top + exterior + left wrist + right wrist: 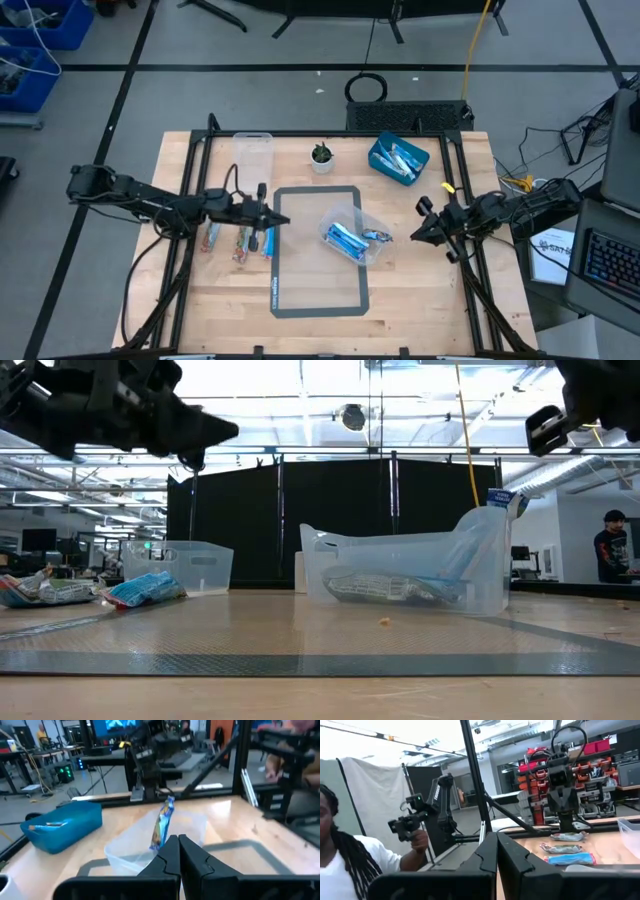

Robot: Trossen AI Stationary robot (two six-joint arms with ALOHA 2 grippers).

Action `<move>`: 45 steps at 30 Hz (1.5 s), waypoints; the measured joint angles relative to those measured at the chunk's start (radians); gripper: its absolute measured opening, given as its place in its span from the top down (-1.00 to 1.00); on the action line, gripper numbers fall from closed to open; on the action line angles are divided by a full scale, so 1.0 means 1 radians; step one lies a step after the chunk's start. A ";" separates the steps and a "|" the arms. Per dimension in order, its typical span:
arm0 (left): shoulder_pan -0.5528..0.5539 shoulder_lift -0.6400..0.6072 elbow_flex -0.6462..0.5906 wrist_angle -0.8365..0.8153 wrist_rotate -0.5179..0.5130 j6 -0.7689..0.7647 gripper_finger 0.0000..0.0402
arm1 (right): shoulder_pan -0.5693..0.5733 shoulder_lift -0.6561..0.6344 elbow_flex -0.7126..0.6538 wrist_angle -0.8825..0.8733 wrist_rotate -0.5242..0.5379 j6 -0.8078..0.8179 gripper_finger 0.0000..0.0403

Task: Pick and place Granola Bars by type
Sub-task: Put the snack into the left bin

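From the high view, the pale wooden surface (420, 285) carries a dark-edged rectangular mat (318, 295) at its centre, and on the mat's right half stands a clear plastic tub (352, 236), upright and open at the top, with several blue foil-wrapped granola bars (345, 240) inside. At the left of the frame the left claw (281, 220) sits with its fingers pressed together and nothing between them, just above three sorted bars (240, 243) lying side by side on the wood, some blue, one brownish-pink. A second, empty clear tub (253, 155) stands at the upper left of the surface, a small potted plant (321, 156) at upper centre, and a blue square bin (397, 160) holding more wrappers at upper right. The right claw (418, 234), also closed and empty, is at the right edge. In the low view, the upright tub (410, 570) fills the middle, one blue bar (503, 500) poking up at its right rim, and the sorted bars (145, 589) lie at the left. In the left wrist view, the closed left claw (178, 851) points at the tub (140, 851), where a blue bar (164, 822) stands upright; the blue bin (62, 826) is at the left. In the right wrist view, the closed right claw (496, 849) is at lower centre, the sorted bars (568, 849) lie at the right, and a person (350, 865) sits at the left of the frame.
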 joint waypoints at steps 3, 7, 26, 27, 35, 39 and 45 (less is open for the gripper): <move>0.005 0.001 0.000 -0.026 -0.006 0.017 0.99 | 0.000 0.000 0.000 0.012 -0.001 0.028 1.00; 0.011 0.000 0.000 -0.024 -0.016 -0.012 0.99 | 0.000 0.000 0.000 -0.010 -0.003 0.017 1.00; 0.000 0.000 0.000 -0.040 -0.069 -0.024 0.99 | 0.007 0.146 0.006 -0.310 0.277 0.355 1.00; 0.000 0.000 0.000 -0.041 -0.069 -0.024 0.99 | 0.012 0.162 0.013 -0.320 0.264 0.357 1.00; 0.000 0.000 0.000 -0.075 -0.069 -0.029 0.98 | 0.043 0.318 0.079 -0.448 0.258 0.481 1.00; 0.000 0.000 0.000 -0.077 -0.069 -0.028 0.96 | 0.052 0.406 0.080 -0.302 0.256 0.465 1.00; 0.000 0.000 0.000 -0.079 -0.068 -0.028 0.98 | 0.051 0.511 0.083 -0.118 0.209 0.424 1.00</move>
